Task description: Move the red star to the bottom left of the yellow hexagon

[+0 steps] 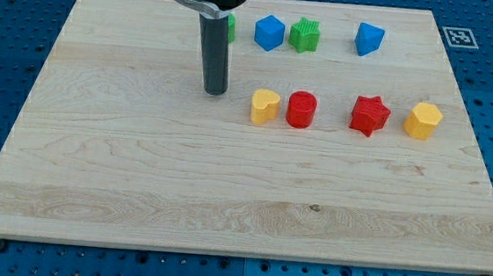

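Note:
The red star (pixel 370 114) lies on the wooden board at the view's right, just left of the yellow hexagon (pixel 422 120), with a small gap between them. My tip (pixel 215 91) rests on the board well to the left of the star. It stands a little up and left of the yellow heart (pixel 265 107). The rod's upper part hides most of a green block (pixel 231 27) in the top row.
A red cylinder (pixel 301 109) sits right of the yellow heart. In the top row are a blue cube (pixel 270 32), a green ridged block (pixel 305 35) and a blue block (pixel 368 38). The board's (pixel 136 191) right edge runs near the hexagon.

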`<state>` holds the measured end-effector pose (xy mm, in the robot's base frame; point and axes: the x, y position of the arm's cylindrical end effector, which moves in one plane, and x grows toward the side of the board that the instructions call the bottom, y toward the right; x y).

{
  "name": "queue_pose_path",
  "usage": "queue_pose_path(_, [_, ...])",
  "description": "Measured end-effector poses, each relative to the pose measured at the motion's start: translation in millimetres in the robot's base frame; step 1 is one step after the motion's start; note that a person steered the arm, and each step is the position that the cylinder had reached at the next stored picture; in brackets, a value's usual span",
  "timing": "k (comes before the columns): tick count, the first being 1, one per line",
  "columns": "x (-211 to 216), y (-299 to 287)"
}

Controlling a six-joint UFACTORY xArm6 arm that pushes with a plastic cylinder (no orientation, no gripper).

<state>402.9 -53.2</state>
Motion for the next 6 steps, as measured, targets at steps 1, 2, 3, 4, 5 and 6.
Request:
queue_pose_path(1, [0.0, 0.0])
queue_pose_path(2, [0.0, 12.7])
queue_pose_path(3, [0.0, 41.2])
queue_pose_path(4, [0.0, 79.3])
queue_pose_path(5, [0.0, 126.8])
queue_pose_path(6, [0.0, 160.5])
